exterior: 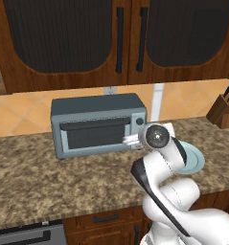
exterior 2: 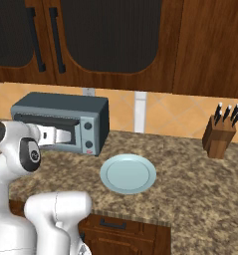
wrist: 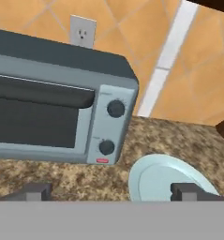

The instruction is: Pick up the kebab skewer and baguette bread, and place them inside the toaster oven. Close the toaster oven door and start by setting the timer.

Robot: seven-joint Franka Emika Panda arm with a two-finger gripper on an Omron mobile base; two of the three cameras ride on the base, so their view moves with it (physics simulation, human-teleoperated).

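While the toaster oven door [exterior: 94,131] looked shut on the toaster oven [exterior: 99,124] at the counter's far side, the gripper [wrist: 111,190] hovered just before it, jaws wide and empty; timer setting seemingly remained.

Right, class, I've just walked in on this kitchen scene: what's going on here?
A white robot arm holds its gripper open and empty in front of the toaster oven, near its knob panel. The toaster oven door is shut. A pale blue plate lies bare on the granite counter to the oven's right, with a knife block farther along. The arm is handling nothing at this moment.
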